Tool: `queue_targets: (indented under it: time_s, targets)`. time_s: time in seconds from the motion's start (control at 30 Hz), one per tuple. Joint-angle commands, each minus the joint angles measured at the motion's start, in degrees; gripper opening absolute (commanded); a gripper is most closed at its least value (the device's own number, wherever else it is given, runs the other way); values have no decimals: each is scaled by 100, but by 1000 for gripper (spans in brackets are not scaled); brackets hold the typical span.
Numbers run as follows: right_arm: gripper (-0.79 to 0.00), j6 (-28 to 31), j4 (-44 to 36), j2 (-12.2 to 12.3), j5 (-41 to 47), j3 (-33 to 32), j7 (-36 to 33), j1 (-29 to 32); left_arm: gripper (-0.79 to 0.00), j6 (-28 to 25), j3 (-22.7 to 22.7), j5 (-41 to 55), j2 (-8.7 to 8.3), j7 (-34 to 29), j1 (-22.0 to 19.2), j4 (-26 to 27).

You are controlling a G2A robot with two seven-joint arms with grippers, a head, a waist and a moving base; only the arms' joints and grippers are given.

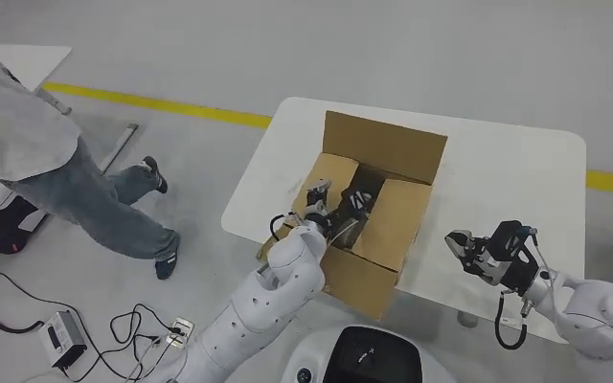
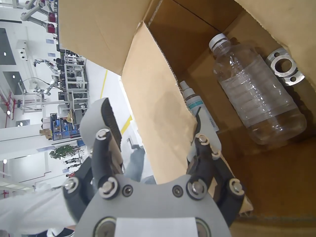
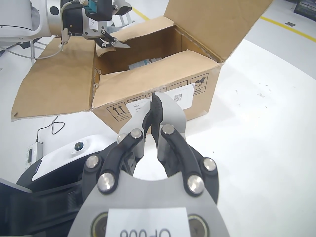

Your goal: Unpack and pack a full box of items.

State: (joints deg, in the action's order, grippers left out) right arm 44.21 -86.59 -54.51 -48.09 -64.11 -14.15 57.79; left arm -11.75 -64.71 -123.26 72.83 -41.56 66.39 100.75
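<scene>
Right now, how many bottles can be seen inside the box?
2: a large clear bottle lying beside the metal flange, and a small white bottle partly behind a cardboard flap. More may be hidden.

One box (image 1: 383,144), one clear bottle (image 2: 256,94), one spray bottle (image 2: 193,101), one flange (image 2: 271,63)

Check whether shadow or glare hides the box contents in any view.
Left wrist view: box interior well lit, bottle and metal flange readable, mild glare on the bottle. Top view: opening shadowed, partly behind the left arm. Right wrist view: interior shaded.
</scene>
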Motion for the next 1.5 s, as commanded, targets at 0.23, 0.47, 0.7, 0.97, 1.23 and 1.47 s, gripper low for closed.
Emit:
queue_targets:
  time_s: [0.23,0.47,0.7,0.97,1.23,1.47]
  targets:
    - [-785,-20,-40,-12,-15,-49,-2,62,-785,118,-172,91,33,151,63,125]
    - [-785,-40,-64,-21,-18,-87,-21,98,-785,359,-507,741,72,334,73,408]
    - [-785,-22,-43,-21,-12,-178,-5,108,-785,566,-848,2271,159,47,49,694]
    - [-785,123,61,21,-22,-500,-13,-11,-785,709,-1049,3513,224,-392,-18,892]
    - [-785,258,2,28,74,-520,-283,-112,-785,1116,-1311,4932,281,-597,30,1025]
    - [-785,251,9,0,155,-425,-345,-185,-785,1590,-1555,6163,322,-686,89,1038]
